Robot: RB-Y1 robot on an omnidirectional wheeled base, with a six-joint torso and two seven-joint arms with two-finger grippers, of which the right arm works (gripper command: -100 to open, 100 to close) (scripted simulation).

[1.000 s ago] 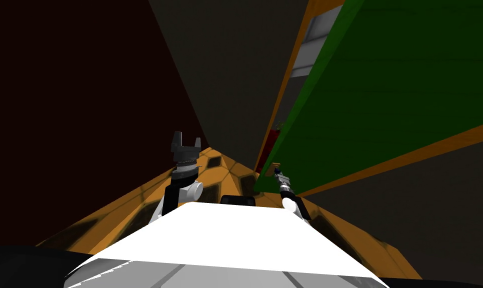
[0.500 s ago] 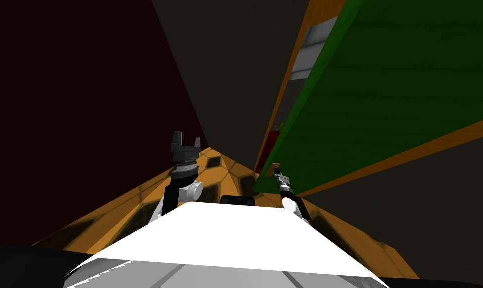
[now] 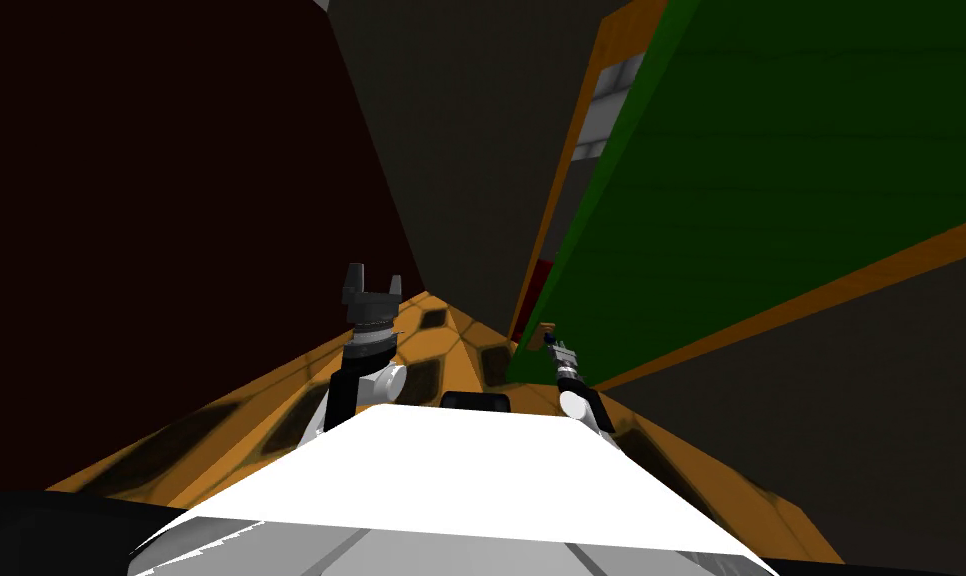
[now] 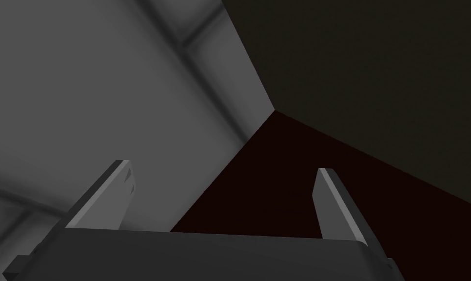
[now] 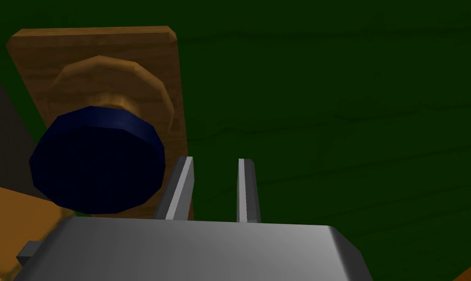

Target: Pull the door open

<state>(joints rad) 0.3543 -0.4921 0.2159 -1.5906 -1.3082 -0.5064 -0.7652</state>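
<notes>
Reaching to the near edge of the green door (image 3: 771, 200), the right arm stood low on my right; the door ran away from me along that side, with an orange frame (image 3: 571, 170) beside it. In the strip between that frame and the door's edge, pale grey panels and a small red patch showed. The right pincer (image 5: 216, 161) was up against the door face; its two fingers (image 5: 180, 190) were drawn close together, with a narrow slit between them and nothing held in it. The dark blue knob (image 5: 97, 161) sat just beside one finger, outside the pair and not gripped; I could not tell whether that finger touched its rim. The knob stood out from a round brown collar on a brown wooden plate (image 5: 147, 53); the plate lay flat on the green face, close to the door's edge. Past that edge a sliver of dark grey wall and a corner of the orange floor (image 3: 271, 400) showed; the floor bore dark patches. The left pincer (image 4: 225, 167) was raised ahead of my left shoulder, well apart from the door; its fingers were spread wide, with nothing between them.
</notes>
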